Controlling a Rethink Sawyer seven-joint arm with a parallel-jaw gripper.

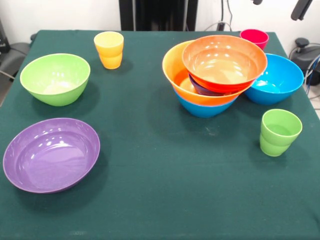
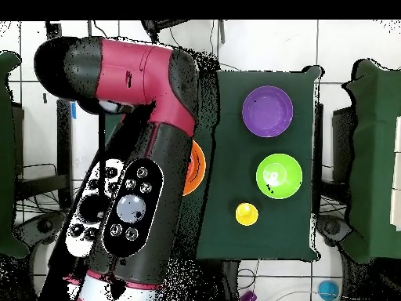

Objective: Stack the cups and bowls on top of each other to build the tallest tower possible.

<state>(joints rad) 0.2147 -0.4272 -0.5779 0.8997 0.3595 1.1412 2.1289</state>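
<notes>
1. Two pieces sit nearest the front edge in the front view: the wide purple bowl (image 1: 51,154) by the near left corner and the light green cup (image 1: 279,132) close to the right edge, both upright and standing alone.
2. Halfway back, the lime green bowl (image 1: 55,78) stands by the left edge, well apart from everything else.
3. Right of centre is the tower (image 1: 215,75): a blue bowl lowest, the yellow-orange bowl in it, a dark bowl barely showing, and the orange-red bowl (image 1: 224,62) tilted on top.
4. Another blue bowl (image 1: 275,79) touches the tower's right side.
5. Toward the far edge stand the yellow cup (image 1: 109,49), left of centre, and the red-pink cup (image 1: 254,37), behind the tower.
6. The gripper barely shows, at the top right edge of the front view, but it is open, high above the table; the overhead view has only the arm (image 2: 133,157), off the table's side and covering the tower's end. The next pick may lie under the arm, and the loose blue bowl is probably the nearest candidate.
</notes>
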